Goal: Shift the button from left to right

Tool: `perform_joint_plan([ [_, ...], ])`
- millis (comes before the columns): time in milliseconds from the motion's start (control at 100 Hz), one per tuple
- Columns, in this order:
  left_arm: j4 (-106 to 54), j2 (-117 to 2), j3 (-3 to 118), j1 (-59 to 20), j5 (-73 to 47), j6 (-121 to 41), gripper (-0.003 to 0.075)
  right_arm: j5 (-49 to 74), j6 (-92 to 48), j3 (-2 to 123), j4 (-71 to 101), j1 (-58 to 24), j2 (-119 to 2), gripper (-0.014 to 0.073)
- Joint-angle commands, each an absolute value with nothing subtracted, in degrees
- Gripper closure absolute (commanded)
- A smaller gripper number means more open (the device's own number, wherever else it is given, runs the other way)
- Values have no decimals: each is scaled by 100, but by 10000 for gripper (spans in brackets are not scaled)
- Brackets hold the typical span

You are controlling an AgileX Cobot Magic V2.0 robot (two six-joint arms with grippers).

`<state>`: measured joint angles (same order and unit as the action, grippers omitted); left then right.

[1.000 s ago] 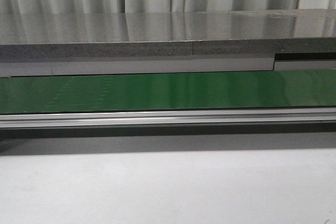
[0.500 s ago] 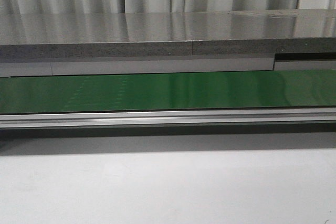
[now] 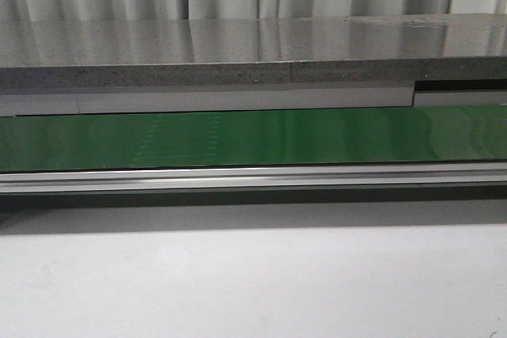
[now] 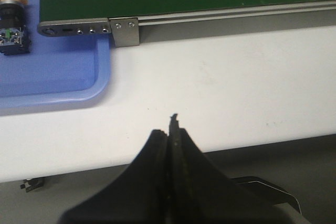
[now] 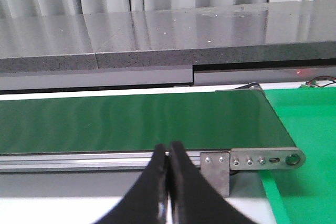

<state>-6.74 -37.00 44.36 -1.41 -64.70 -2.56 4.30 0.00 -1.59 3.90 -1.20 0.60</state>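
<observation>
White tabletop [image 4: 220,87] w/ green conveyor belt [image 3: 253,138] behind. Button [image 4: 10,22] lies on blue tray [image 4: 52,77], upper left of left wrist view. Left gripper [image 4: 171,129] clenched, nothing held; right gripper [image 5: 168,156] clenched too, empty, lower centre of its view.

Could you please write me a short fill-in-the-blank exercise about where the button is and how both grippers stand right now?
1. The yellow-capped push-button with a black body lies on a ____ plastic tray.
2. The left gripper has its fingers ____.
3. The right gripper faces a ____ conveyor belt.

Missing words: blue; closed; green
</observation>
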Motion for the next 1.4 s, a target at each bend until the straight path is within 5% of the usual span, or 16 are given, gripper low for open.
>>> perform_joint_plan([
  [0,-791,-3756,4638,-135,-6190,-218,741,-64,0,-62,348,-119,162,662],
  [130,-782,-3756,4638,-135,-6198,-218,731,-64,0,-62,348,-119,162,662],
  [200,-782,-3756,4638,-135,-6207,-218,663,-64,0,-62,348,-119,162,662],
  [390,-777,-3756,4638,-135,-6207,-218,195,-64,0,-62,348,-119,162,662],
  [490,-777,-3756,4638,-135,-6118,-218,49,-64,0,-62,348,-119,162,662],
  [1070,1252,-4786,5276,-92,-5822,1074,68,-64,0,-62,348,-119,162,662],
  [1390,1165,-6538,6152,1044,-5236,863,68,-64,0,-62,348,-119,162,662],
])
